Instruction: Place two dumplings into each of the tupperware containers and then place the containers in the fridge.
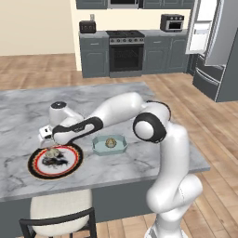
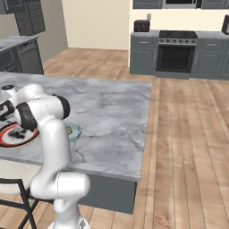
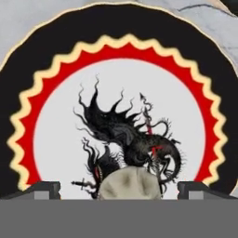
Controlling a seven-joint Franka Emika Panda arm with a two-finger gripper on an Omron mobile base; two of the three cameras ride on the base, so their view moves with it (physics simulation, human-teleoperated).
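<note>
A red-and-black-rimmed plate [image 1: 69,166] lies near the island's front left edge, with one pale dumpling [image 1: 54,152] on it. My gripper [image 1: 49,147] hangs straight down over that dumpling. In the hand view the dumpling [image 3: 130,184] sits between the two open fingertips [image 3: 44,189], with my gripper [image 3: 122,190] low over the plate [image 3: 60,116] and nothing grasped. To the right of the plate, a pale blue-green tupperware container [image 1: 98,147] holds one dumpling [image 1: 110,142]. The arm hides part of the container [image 2: 75,131] in the right base view. The fridge [image 1: 218,51] stands at the far right with a door open.
The marble island [image 1: 116,97] stretches back and right from the plate. A chair [image 1: 60,211] stands at its near edge below the plate. Grey cabinets with a black oven [image 1: 125,56], a toaster [image 1: 87,26] and a toaster oven [image 1: 172,22] line the back wall.
</note>
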